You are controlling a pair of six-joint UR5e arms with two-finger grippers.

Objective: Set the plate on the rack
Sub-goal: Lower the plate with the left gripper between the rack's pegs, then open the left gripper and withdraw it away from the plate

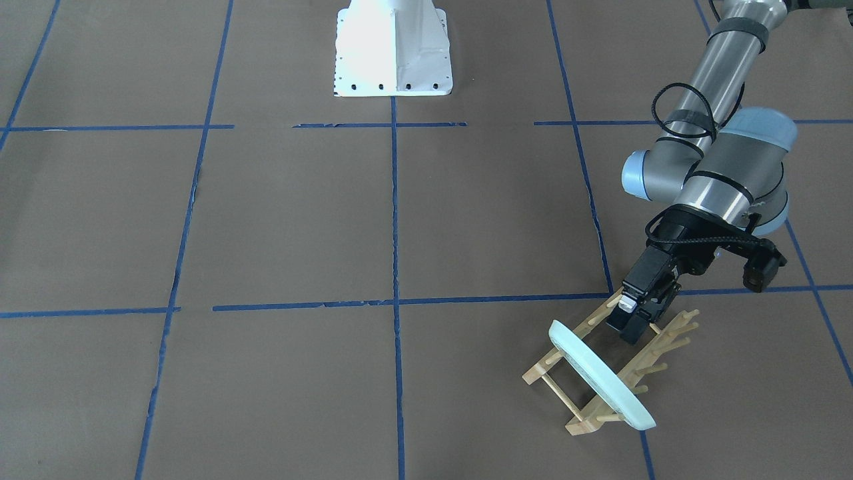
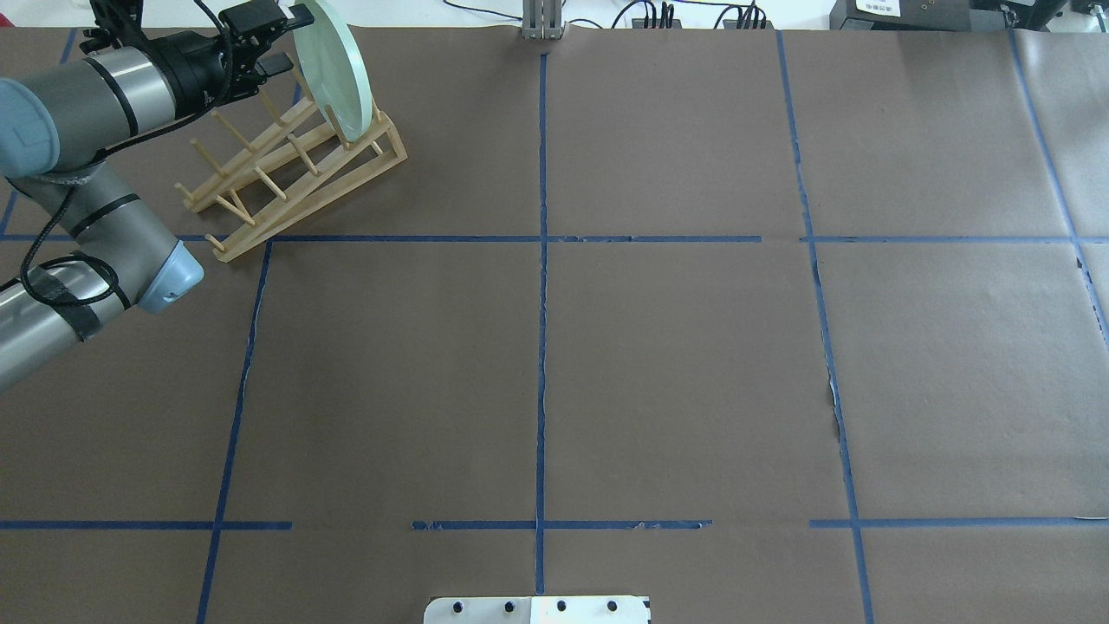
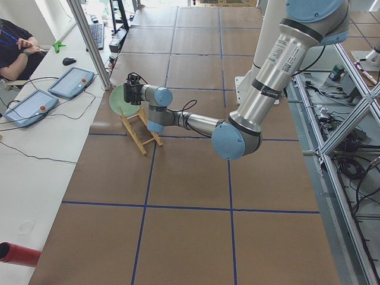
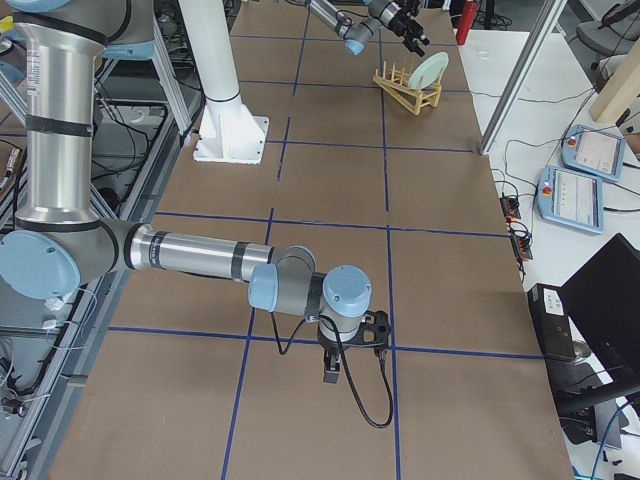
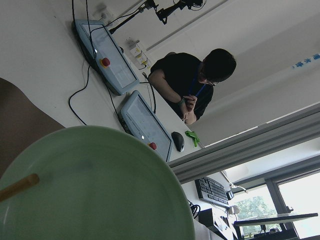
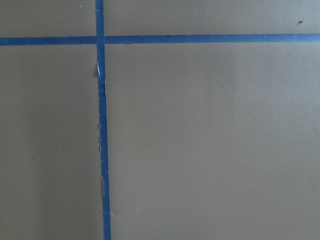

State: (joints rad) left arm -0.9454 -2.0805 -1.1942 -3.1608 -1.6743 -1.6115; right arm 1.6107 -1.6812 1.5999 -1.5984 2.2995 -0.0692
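The pale mint-green plate point(image 1: 600, 380) stands on edge between the pegs at one end of the light-wood rack point(image 1: 580, 425), leaning slightly. In the overhead view the plate point(image 2: 333, 69) and rack point(image 2: 295, 191) sit at the far left. My left gripper point(image 1: 630, 317) hovers over the rack just behind the plate, jaws apart and empty, also in the overhead view point(image 2: 286, 39). The left wrist view shows the plate's face point(image 5: 100, 185) and one peg point(image 5: 17, 186). My right gripper point(image 4: 335, 365) shows only in the exterior right view, low over the table; it is empty, but I cannot tell whether it is open or closed.
The white robot pedestal point(image 1: 393, 50) stands at the table's robot side. Blue tape lines cross the brown paper. An operator point(image 3: 15, 44) sits at a side bench with two teach pendants point(image 3: 71, 82) beyond the rack. A red cylinder point(image 3: 18, 254) stands on that bench.
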